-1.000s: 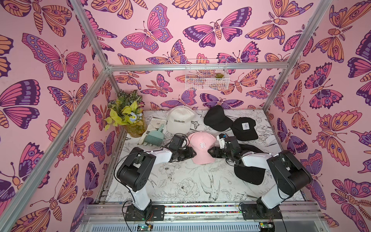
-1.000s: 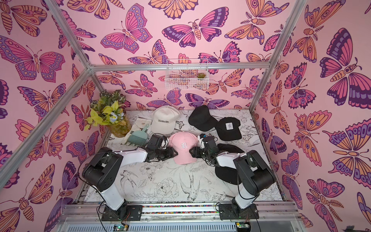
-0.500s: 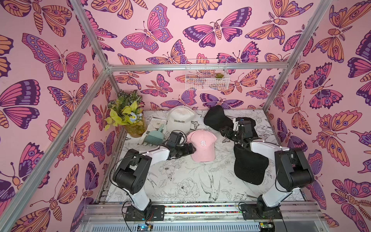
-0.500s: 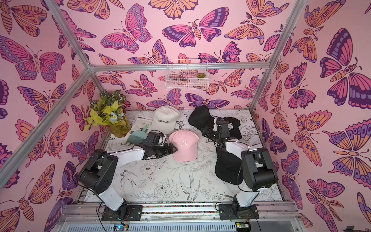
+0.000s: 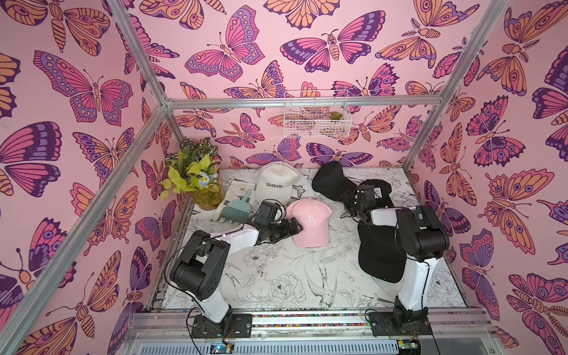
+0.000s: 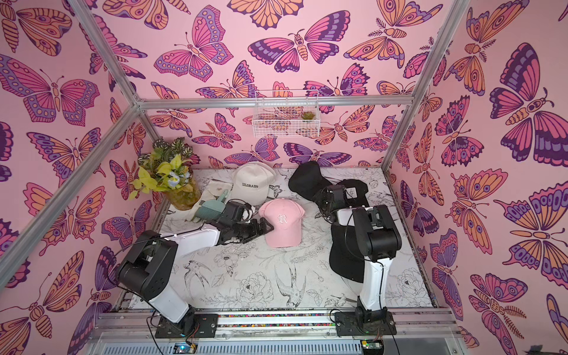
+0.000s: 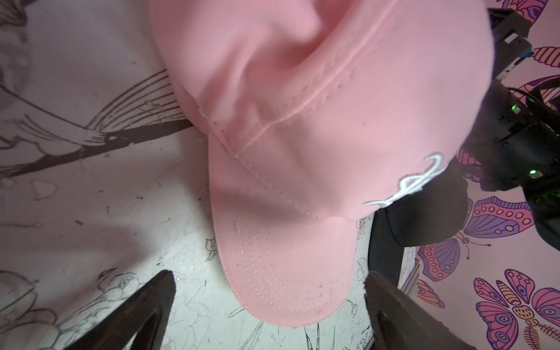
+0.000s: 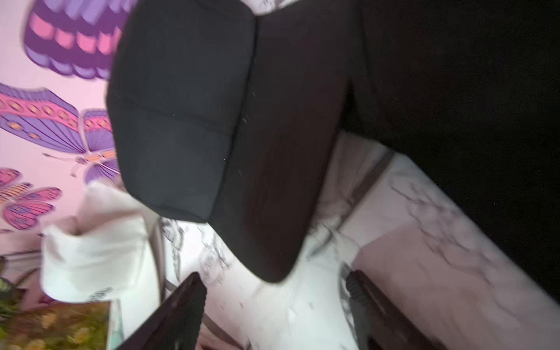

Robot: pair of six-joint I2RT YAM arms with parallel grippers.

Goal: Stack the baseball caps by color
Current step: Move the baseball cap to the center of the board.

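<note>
On the flower-printed tabletop [image 5: 276, 276], a pink cap [image 5: 310, 222] with white embroidery lay crown-up near the centre, its brim toward the front edge. Beside the side of this cap nearest the left arm, the left gripper [image 5: 298, 226] sat low with its jaws spread wide. In the left wrist view the brim tip appeared between the fingers [image 7: 145, 303], with a gap on either side and no pinch.

At rear right, the right gripper [image 8: 274, 274] was also parted and held nothing. The brim tip of a plain black cap [image 5: 329, 181], which stood by the back wall, lay just ahead of its fingers [image 8: 181, 303], though that view was blurred. A patched black cap [image 6: 353, 192] lay just beside it, partly hidden by the right wrist. A third black cap [image 5: 378, 255] lay flat under the right arm.

At rear centre a cream cap [image 5: 276, 181] lettered "COLORADO" sat apart from the pink one. A teal brush [image 5: 236, 209] and a potted plant [image 5: 196, 181] occupied the rear left corner.
</note>
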